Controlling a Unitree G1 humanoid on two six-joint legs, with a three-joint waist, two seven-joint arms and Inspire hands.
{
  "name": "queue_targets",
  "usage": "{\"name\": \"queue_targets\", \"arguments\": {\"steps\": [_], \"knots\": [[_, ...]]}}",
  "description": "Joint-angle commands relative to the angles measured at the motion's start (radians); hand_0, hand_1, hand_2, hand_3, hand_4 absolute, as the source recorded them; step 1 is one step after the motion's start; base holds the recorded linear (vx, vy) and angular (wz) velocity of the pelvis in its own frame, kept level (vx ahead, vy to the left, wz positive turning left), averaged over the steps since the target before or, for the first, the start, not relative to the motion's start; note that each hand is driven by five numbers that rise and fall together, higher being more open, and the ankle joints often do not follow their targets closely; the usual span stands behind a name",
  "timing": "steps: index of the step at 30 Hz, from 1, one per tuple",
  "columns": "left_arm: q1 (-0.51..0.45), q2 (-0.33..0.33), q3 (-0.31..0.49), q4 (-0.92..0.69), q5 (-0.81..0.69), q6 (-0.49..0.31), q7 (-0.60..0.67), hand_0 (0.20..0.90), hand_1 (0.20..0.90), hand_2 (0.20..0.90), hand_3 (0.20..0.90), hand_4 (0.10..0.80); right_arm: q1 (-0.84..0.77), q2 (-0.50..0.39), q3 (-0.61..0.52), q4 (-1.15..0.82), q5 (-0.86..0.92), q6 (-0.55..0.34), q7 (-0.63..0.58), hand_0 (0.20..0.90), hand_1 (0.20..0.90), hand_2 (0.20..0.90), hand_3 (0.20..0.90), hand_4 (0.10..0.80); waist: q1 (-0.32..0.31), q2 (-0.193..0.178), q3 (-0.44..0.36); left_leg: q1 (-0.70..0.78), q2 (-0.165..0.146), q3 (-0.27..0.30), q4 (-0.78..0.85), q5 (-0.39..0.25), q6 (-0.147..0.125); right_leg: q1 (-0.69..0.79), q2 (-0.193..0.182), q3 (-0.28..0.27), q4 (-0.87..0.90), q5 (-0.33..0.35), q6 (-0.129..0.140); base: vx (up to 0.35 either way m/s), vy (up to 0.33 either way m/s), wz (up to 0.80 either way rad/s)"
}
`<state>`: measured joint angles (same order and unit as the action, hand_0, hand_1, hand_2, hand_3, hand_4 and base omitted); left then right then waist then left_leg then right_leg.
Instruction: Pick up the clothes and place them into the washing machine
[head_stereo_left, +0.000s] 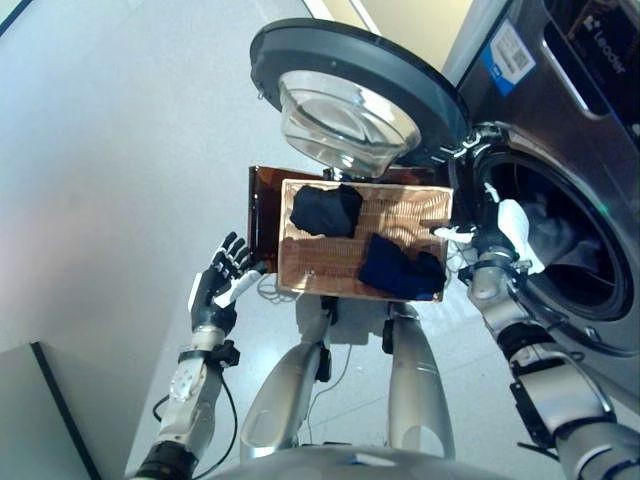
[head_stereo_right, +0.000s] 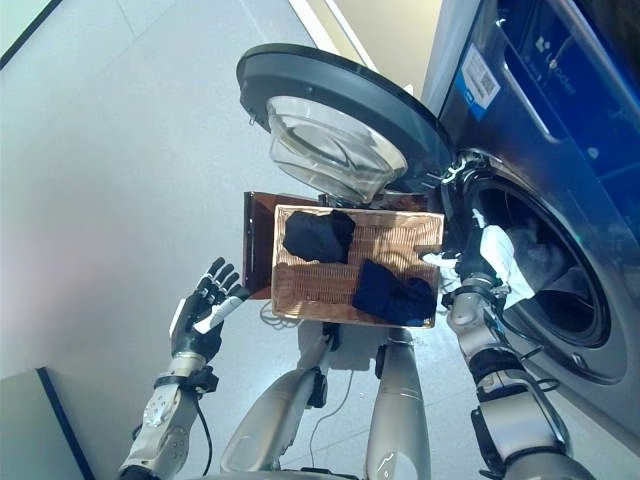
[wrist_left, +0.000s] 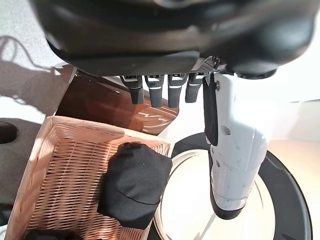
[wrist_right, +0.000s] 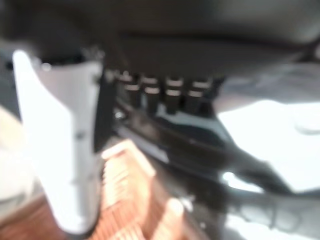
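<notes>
A wicker basket (head_stereo_left: 330, 262) is holding two dark garments (head_stereo_left: 326, 210) (head_stereo_left: 401, 268) beside the open washing machine (head_stereo_left: 560, 150). The right hand (head_stereo_left: 497, 240) is hovering at the drum opening; its finger position is unclear. The left hand (head_stereo_left: 222, 278) is spreading relaxed fingers, holding nothing. A blue label (head_stereo_left: 510, 57) is showing unreadable print.

The head views are being lit brightly and evenly, with soft glare being thrown off the pale floor (head_stereo_left: 110, 180). Highlights are being caught on the glass of the washing machine door (head_stereo_left: 350, 125). Straight lines are being bent near the edges. In the right wrist view everything is being smeared by blur, and the wicker basket (wrist_right: 125, 200) is being washed out by strong light.
</notes>
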<state>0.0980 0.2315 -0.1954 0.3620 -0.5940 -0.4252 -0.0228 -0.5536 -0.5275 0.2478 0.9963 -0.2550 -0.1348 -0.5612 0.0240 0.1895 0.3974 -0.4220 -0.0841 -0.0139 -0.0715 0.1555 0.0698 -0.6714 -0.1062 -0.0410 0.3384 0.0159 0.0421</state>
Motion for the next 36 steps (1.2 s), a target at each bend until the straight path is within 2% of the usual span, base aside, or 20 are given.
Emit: {"name": "queue_targets", "arguments": {"steps": [1,2,4,7,15,23,36], "knots": [[0.042,0.006,0.062,-0.033,0.029,-0.092,-0.005,0.900,0.900,0.900,0.900,0.800,-0.009,-0.059,0.101,-0.026,-0.169,0.013,-0.063,0.900,0.900,0.900,0.900,0.800,0.031,-0.008,-0.064,-0.017,-0.020,-0.026,-0.016,-0.048,-0.071,0.004,0.036,-0.018,-0.085,0.032,0.009,0.000,0.000,0.00],[0.042,0.006,0.062,-0.033,0.029,-0.092,-0.005,0.900,0.900,0.900,0.900,0.800,-0.009,-0.059,0.101,-0.026,-0.169,0.013,-0.063,0.900,0.900,0.900,0.900,0.800,0.031,-0.008,-0.064,-0.017,-0.020,-0.027,-0.016,-0.048,-0.071,0.004,0.036,-0.018,-0.085,0.032,0.009,0.001,-0.012,0.05],[0.032,-0.002,0.050,-0.026,0.038,-0.094,-0.013,0.900,0.900,0.900,0.900,0.800,-0.017,-0.072,0.190,0.002,-0.303,0.047,-0.048,0.900,0.900,0.900,0.900,0.800,0.032,-0.011,-0.068,-0.014,-0.020,-0.030,-0.016,-0.050,-0.073,0.012,0.035,-0.024,-0.090,0.030,0.009,0.007,-0.012,0.05],[0.026,-0.004,0.041,-0.026,0.039,-0.091,-0.019,0.900,0.900,0.900,0.900,0.800,-0.039,-0.065,0.243,0.026,-0.379,0.076,-0.033,0.900,0.900,0.900,0.900,0.800,0.035,-0.014,-0.074,-0.008,-0.020,-0.033,-0.016,-0.051,-0.073,0.018,0.036,-0.025,-0.092,0.031,0.009,0.000,0.000,0.00],[0.015,-0.005,0.024,-0.023,0.041,-0.085,-0.017,0.900,0.900,0.900,0.900,0.800,-0.059,-0.040,0.332,0.023,-0.462,0.081,0.007,0.900,0.900,0.900,0.900,0.800,0.040,-0.024,-0.075,-0.003,-0.017,-0.034,-0.016,-0.050,-0.071,0.025,0.036,-0.026,-0.101,0.038,0.010,0.000,0.000,0.00],[0.003,-0.013,0.014,0.038,0.067,-0.071,0.004,0.900,0.900,0.900,0.900,0.800,-0.057,0.043,0.399,0.107,-0.479,0.084,0.033,0.900,0.900,0.900,0.900,0.800,0.044,-0.039,-0.079,0.016,-0.013,-0.039,-0.016,-0.052,-0.071,0.056,0.041,-0.034,-0.118,0.038,0.008,0.007,-0.004,0.03],[-0.016,-0.014,0.014,0.081,0.082,-0.068,0.036,0.900,0.900,0.900,0.900,0.800,-0.034,0.163,0.402,0.200,-0.375,0.061,0.040,0.900,0.900,0.900,0.900,0.800,0.048,-0.060,-0.073,0.026,-0.006,-0.041,-0.016,-0.051,-0.073,0.088,0.042,-0.044,-0.149,0.047,0.008,-0.001,0.002,0.02]]}}
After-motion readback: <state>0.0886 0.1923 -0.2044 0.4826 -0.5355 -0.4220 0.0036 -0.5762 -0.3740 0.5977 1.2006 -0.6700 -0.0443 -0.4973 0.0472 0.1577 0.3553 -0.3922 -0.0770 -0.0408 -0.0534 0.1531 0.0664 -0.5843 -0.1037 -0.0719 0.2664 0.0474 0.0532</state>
